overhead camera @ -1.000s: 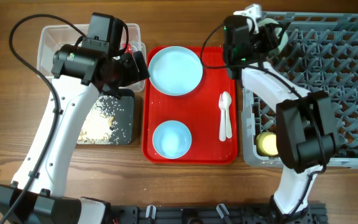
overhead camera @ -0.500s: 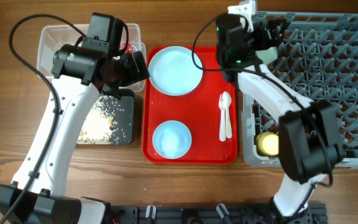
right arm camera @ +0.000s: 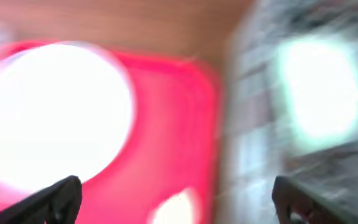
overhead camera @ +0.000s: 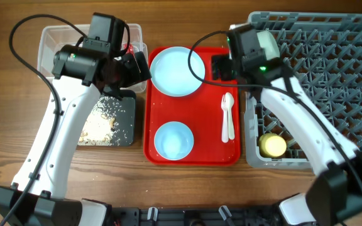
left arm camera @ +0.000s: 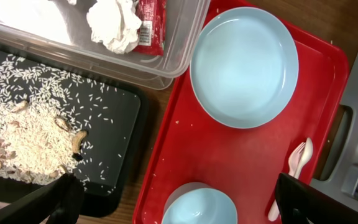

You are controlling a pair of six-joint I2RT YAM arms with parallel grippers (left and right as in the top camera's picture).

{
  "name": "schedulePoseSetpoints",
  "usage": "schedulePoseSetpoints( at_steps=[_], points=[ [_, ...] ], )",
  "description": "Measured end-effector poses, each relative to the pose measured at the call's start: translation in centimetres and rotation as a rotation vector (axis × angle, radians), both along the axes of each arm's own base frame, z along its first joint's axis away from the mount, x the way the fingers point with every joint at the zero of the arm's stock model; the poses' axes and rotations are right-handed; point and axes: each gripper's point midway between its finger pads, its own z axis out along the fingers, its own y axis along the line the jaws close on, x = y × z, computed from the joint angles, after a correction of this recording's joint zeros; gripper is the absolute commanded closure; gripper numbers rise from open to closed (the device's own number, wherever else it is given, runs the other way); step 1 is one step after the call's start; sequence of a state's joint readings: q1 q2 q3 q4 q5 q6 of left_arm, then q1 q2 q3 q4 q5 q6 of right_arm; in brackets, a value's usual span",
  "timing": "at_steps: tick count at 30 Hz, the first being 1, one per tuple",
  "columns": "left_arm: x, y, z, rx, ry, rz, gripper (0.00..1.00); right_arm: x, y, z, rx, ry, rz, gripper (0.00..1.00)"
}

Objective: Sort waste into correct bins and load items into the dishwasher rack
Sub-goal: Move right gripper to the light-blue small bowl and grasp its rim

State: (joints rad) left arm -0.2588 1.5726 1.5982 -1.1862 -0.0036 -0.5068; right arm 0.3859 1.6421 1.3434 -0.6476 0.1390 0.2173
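Seen from above, the left claw [overhead camera: 137, 68] hangs over the gap between the clear plastic tub [overhead camera: 49, 47] and the red serving tray [overhead camera: 193, 159]. The arm hides its opening here. Beside it lies the black tray [overhead camera: 126, 125], matt and shallow, holding the loose white rice [overhead camera: 99, 125]. The right claw [overhead camera: 220, 66] stands just beside the round pale blue plate [overhead camera: 177, 71], and the grey pegged dishwasher rack [overhead camera: 332, 69] is on its other side. I judge the plate is its next thing. The pale blue bowl [overhead camera: 173, 140], the white plastic spoons [overhead camera: 228, 117] and the small yellow cup [overhead camera: 272, 145], which is already in the rack, lie nearer to the robot.

In the left wrist view the fingertips [left arm camera: 67, 198] are spread wide with nothing held. The smooth, glossy plate lies ahead of the claw. The crumpled tissue [left arm camera: 114, 25] and the red wrapper [left arm camera: 151, 25] sit in the tub as dry waste, and the brownish scraps [left arm camera: 73, 140] lie among the rice as food waste.

The right wrist view is strongly blurred. The right claw's fingertips [right arm camera: 61, 194] are far apart and empty. The bright disc between them is probably the plate. The greenish patch on the grey is perhaps the pale green bowl [right arm camera: 316, 87]; I cannot tell.
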Motion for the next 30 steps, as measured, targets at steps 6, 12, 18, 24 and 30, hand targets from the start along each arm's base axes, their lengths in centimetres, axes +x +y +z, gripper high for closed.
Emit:
schedulePoseSetpoints(
  at_steps=[6, 12, 18, 24, 30],
  points=[
    [0.0, 0.0, 0.0, 0.000, 0.000, 0.000, 0.00, -6.4, 6.5, -0.4, 0.352, 0.276, 0.112, 0.00],
    [0.0, 0.0, 0.0, 0.000, 0.000, 0.000, 0.00, -12.3, 9.0, -5.5, 0.385, 0.488, 0.089, 0.14],
    [0.0, 0.0, 0.0, 0.000, 0.000, -0.001, 0.00, -16.0, 9.6, -9.8, 0.373, 0.583, -0.006, 0.27],
    [0.0, 0.0, 0.0, 0.000, 0.000, 0.000, 0.00, -17.5, 9.2, -11.9, 0.366, 0.621, -0.080, 0.41],
    [0.0, 0.0, 0.0, 0.000, 0.000, 0.000, 0.00, -17.4, 9.9, -13.7, 0.369, 0.658, -0.104, 0.71]
  ],
)
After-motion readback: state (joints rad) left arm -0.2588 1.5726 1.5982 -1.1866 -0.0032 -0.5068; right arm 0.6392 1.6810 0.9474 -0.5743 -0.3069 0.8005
